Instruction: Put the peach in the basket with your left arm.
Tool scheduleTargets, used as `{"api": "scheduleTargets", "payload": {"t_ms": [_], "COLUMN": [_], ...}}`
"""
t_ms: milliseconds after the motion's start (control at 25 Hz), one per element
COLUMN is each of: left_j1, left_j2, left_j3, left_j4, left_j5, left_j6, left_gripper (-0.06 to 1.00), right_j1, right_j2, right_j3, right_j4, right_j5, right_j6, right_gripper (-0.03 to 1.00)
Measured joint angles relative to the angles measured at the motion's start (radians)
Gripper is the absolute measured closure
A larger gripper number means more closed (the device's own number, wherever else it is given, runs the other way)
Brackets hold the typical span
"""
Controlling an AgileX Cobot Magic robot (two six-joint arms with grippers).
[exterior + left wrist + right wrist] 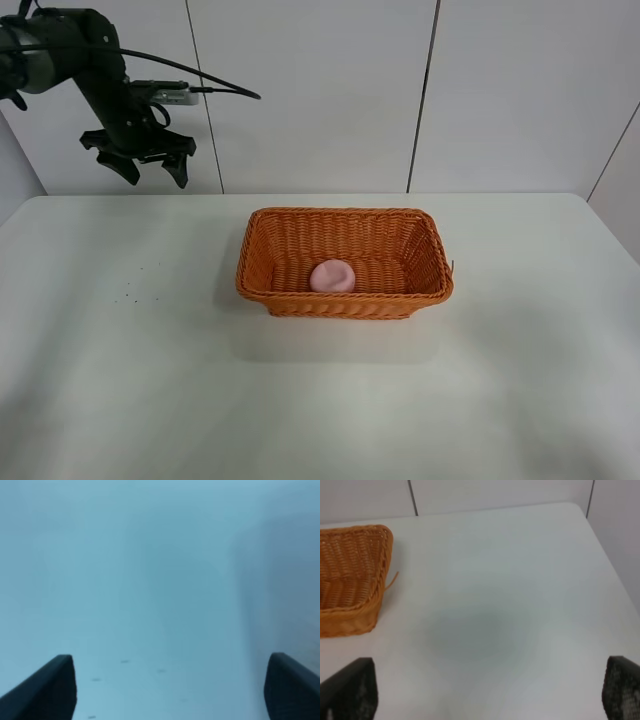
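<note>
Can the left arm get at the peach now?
Probably yes: the peach lies uncovered in the open-topped basket, and the left gripper hangs open, raised off to the side, with nothing between.

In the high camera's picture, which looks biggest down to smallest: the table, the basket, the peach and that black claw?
1. table
2. basket
3. left gripper, held up off the table, so its distance from the camera may skew its apparent size
4. peach, lying in the basket

left hand raised, splayed; right hand splayed
</note>
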Motion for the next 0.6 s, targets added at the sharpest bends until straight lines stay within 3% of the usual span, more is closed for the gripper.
{"api": "scheduleTargets", "payload": {"t_ms": [280, 600], "left_j1": [0.066, 0.066], "left_j2": [-0.009, -0.214], "left_j3": [0.01, 0.196], "left_j4": [-0.024, -0.05], "left_j5": [0.001, 0.047], "left_j6": [0.001, 0.001], "left_gripper": [0.08, 0.09], "right_j1": [0.0, 0.0], "right_j2": [0.0, 0.0], "right_j3": [0.0, 0.0], "right_j4": [0.0, 0.0], "right_j5": [0.0, 0.0], "right_j6": [0.0, 0.0], "right_gripper": [0.27, 0.27]}}
